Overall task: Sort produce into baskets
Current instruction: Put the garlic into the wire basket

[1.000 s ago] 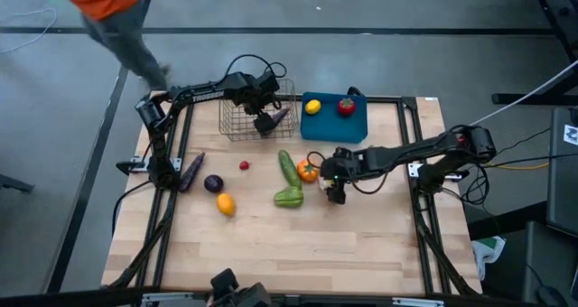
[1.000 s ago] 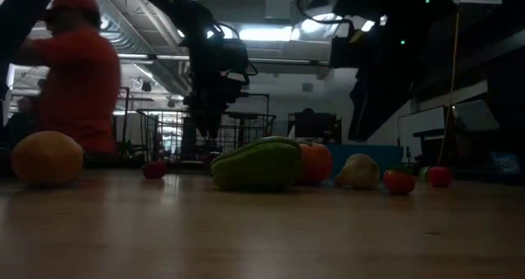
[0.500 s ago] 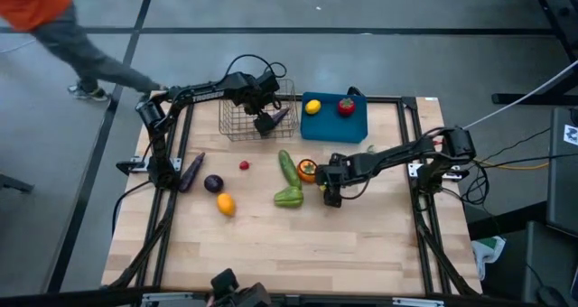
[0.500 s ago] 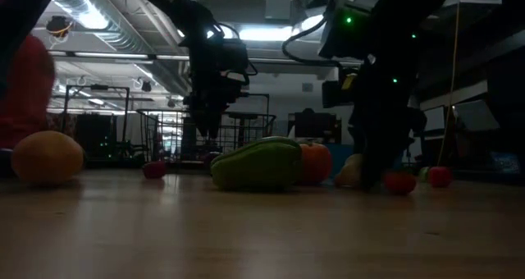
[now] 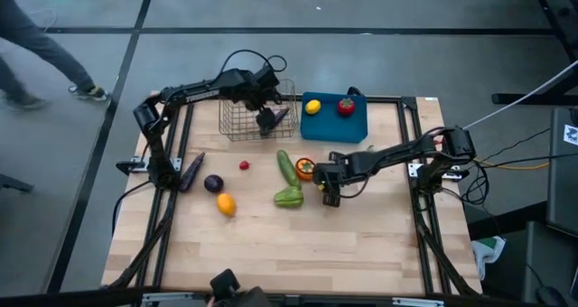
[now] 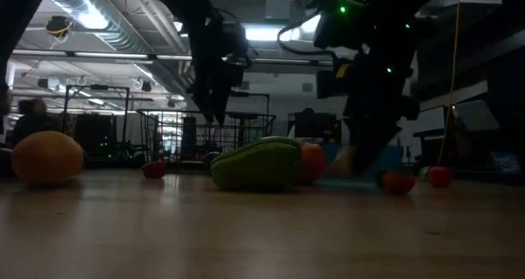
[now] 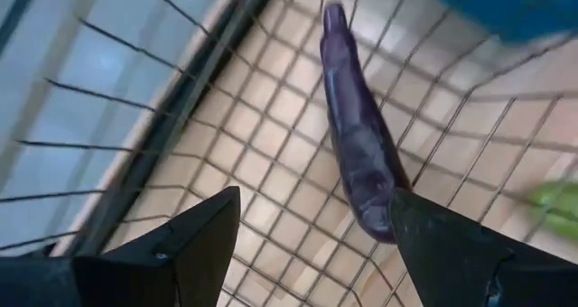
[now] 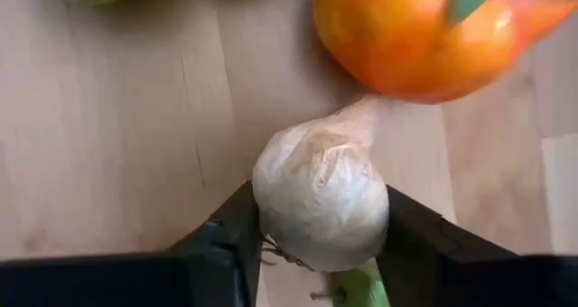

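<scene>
Table [image 5: 271,244], L to R. Far L edge: long eggplant [image 5: 191,171], round eggplant [image 5: 213,183], orange [image 5: 226,204], small berry [image 5: 244,165], all loose, not sorted yet.

My left tool [image 5: 265,121] hangs over the wire basket [image 5: 237,125], fingers [image 7: 190,244] spread wide, nothing in them. One eggplant [image 7: 359,144] lies inside on the mesh, so that one's done.

Mid table: cucumber [image 5: 287,166] and green pepper [image 5: 289,197] loose, tomato [image 5: 307,170] just beside the cucumber.

My right tool [image 8: 318,253] is down at the table by the tomato, fingers either side of the garlic [image 8: 321,199] and touching it. Looks like a grip forming; can't say it's lifted.

Blue bin [image 5: 357,128]: lemon [image 5: 312,107] and red tomato [image 5: 347,106] in.

Tally: three sorted, eight or so left.

Garlic: white, papery-looking, bulb w/ short stem toward the tomato, rounded, could slip.
</scene>
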Controlling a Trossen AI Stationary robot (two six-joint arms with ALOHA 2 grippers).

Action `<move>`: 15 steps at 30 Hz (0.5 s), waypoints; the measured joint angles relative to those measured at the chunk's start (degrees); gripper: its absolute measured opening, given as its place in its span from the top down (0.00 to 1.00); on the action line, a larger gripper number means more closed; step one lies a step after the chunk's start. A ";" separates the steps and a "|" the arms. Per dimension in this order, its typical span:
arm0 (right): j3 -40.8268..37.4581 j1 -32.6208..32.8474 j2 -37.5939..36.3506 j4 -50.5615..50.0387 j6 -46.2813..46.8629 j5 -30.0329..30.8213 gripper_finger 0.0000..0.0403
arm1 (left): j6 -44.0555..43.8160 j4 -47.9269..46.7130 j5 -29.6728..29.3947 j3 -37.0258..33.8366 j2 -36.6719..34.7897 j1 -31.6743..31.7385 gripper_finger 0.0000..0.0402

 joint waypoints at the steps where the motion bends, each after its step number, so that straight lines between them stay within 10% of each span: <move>1: 0.96 0.00 0.00 -1.07 -0.63 0.00 0.63 | -0.04 -0.10 0.00 0.33 -0.51 0.00 0.30; 15: 17.23 -0.02 -0.04 -15.74 -11.52 2.58 0.57 | -6.52 -5.02 0.06 0.72 -12.49 -1.69 0.30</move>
